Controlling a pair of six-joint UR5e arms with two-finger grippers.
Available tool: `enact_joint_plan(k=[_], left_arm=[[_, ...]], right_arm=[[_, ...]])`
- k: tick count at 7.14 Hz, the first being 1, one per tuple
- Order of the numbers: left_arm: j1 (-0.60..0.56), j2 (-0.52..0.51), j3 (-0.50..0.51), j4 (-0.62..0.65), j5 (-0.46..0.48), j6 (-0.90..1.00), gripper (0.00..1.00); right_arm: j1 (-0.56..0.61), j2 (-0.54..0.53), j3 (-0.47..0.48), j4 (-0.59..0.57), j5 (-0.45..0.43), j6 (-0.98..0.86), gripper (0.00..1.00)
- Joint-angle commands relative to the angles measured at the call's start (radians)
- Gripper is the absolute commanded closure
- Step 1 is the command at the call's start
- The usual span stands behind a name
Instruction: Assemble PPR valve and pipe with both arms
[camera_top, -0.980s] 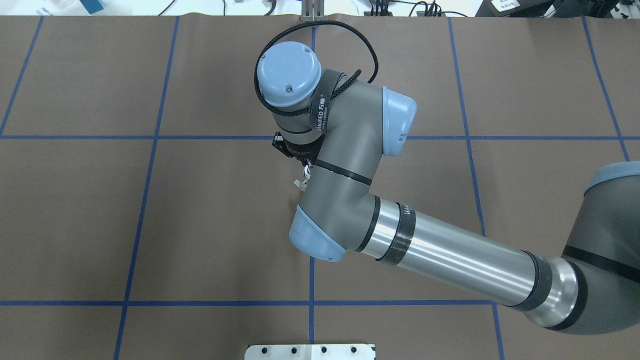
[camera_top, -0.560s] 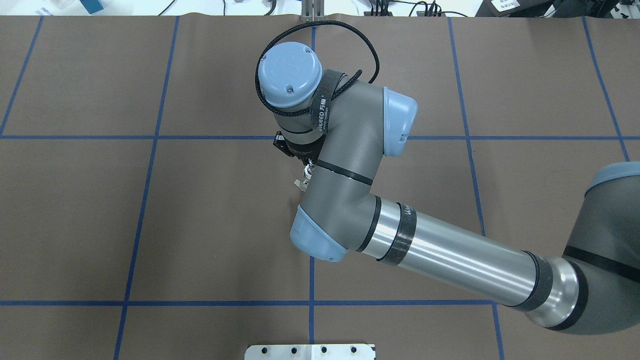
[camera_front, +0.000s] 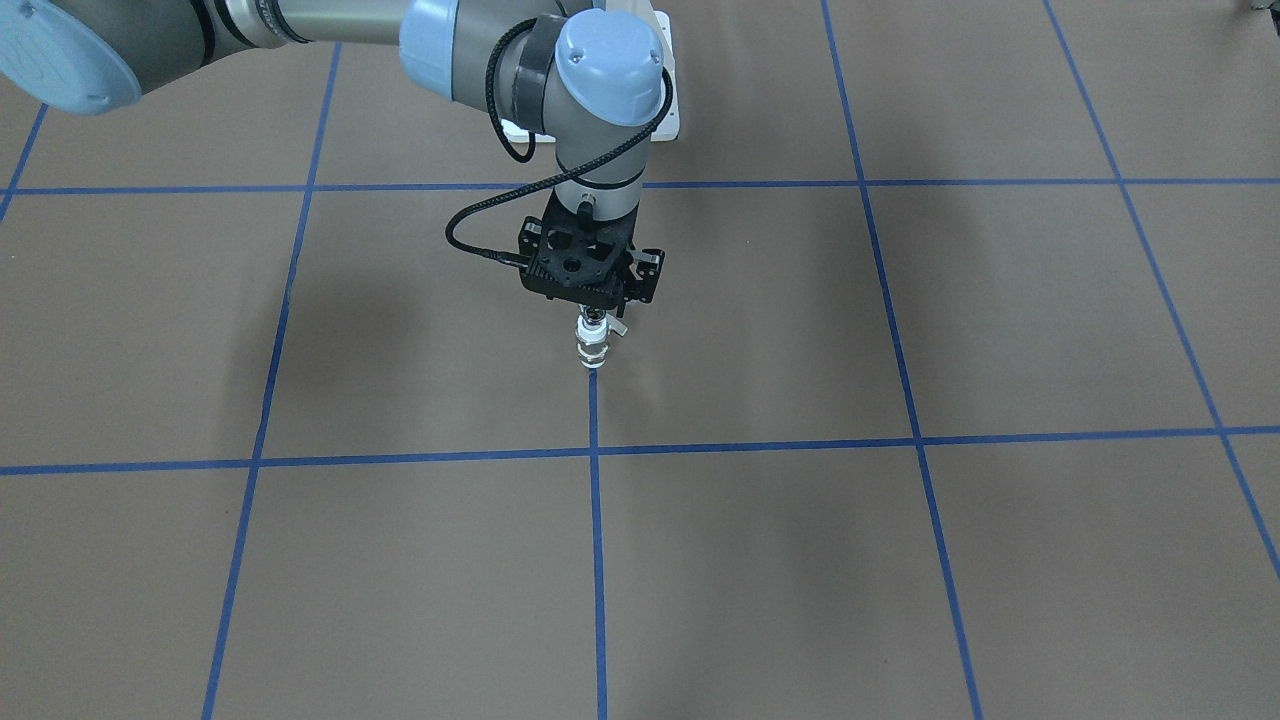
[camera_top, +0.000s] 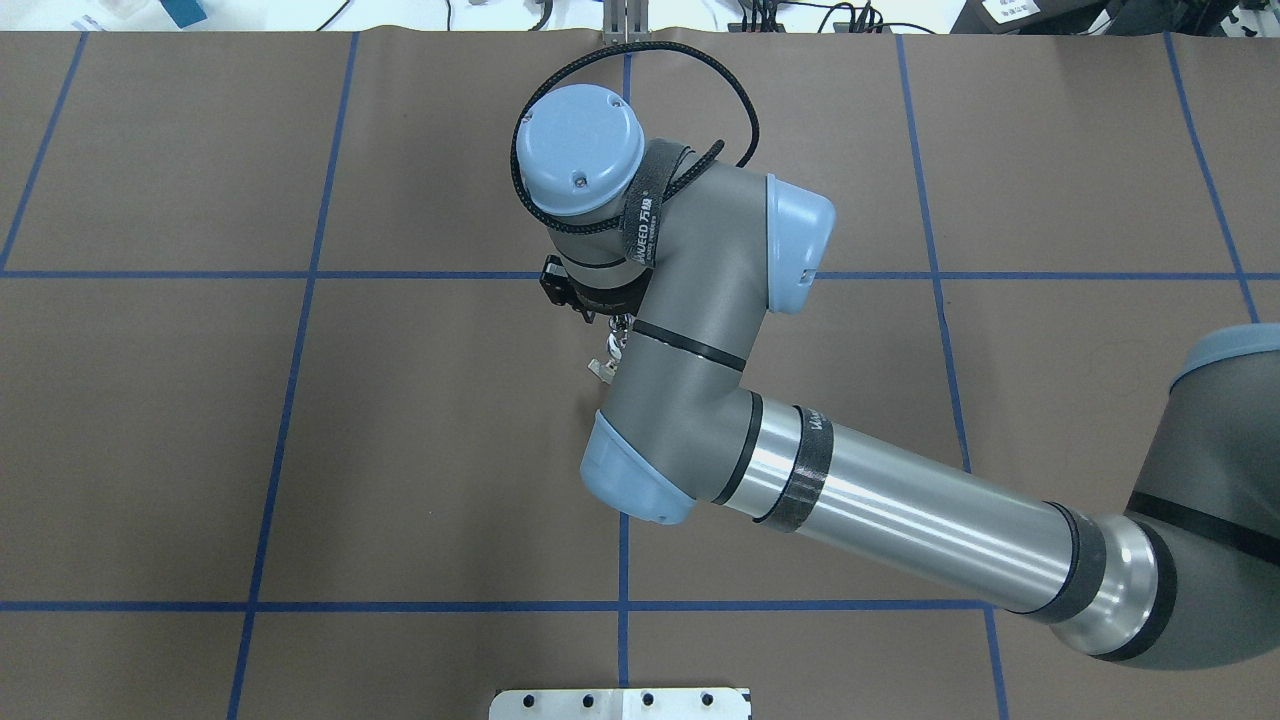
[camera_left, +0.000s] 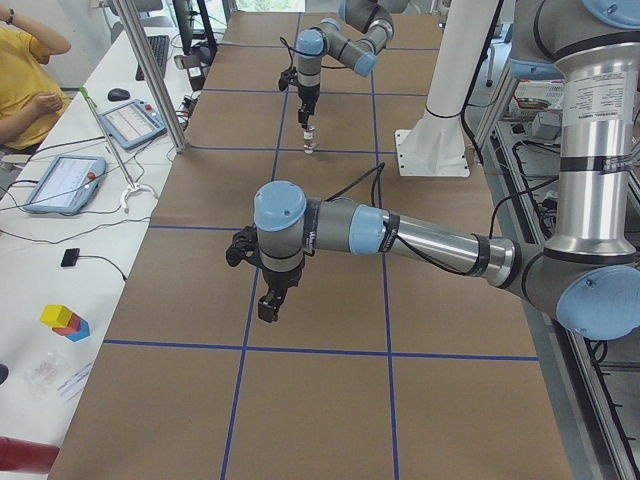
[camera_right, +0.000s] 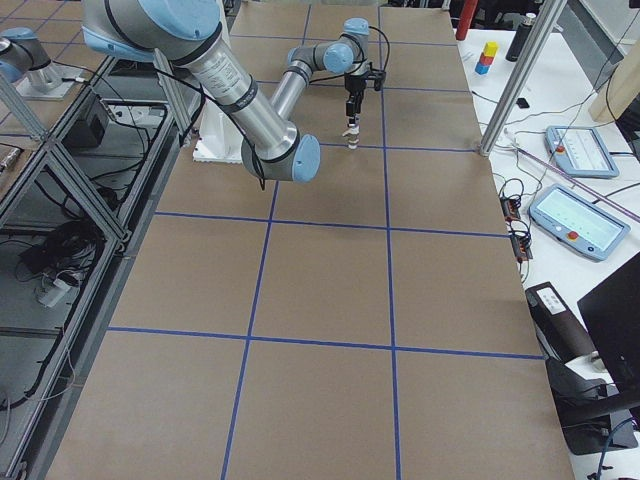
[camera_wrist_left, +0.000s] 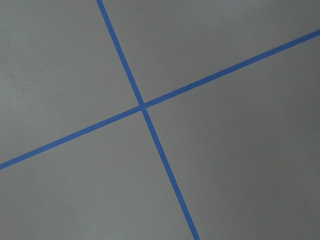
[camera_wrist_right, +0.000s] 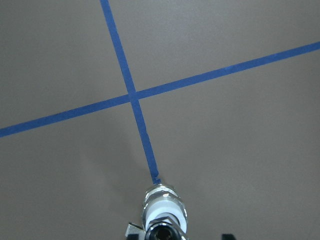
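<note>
I see a table under brown paper with a blue tape grid, softly lit. Along one side is a white bench with tablets, coloured blocks and a person in yellow.

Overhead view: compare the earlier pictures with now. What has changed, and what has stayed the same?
The right gripper has opened wider. It is letting go of the valve. The valve stays upright at the same spot, and the rest of the arm barely moved.
</note>
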Motion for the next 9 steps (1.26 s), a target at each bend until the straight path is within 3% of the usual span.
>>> enact_joint_plan(k=[1,3,5,7,9], left_arm=[[0.000,0.000,0.007,0.002,0.000,-0.002,0.00],[0.000,0.008,0.049,0.002,0.000,-0.065,0.00],[-0.002,0.020,0.050,0.000,0.000,-0.064,0.00],[-0.002,0.072,0.048,-0.068,0.000,-0.067,0.00],[-0.002,0.098,0.068,-0.107,0.000,-0.072,0.00]], right_arm=[[0.019,0.001,0.018,-0.003,0.008,-0.007,0.01],[0.100,-0.053,0.132,-0.044,0.053,-0.060,0.01],[0.244,-0.161,0.298,-0.113,0.164,-0.214,0.01],[0.358,-0.289,0.368,-0.112,0.210,-0.406,0.01],[0.490,-0.430,0.376,-0.099,0.287,-0.686,0.01]])
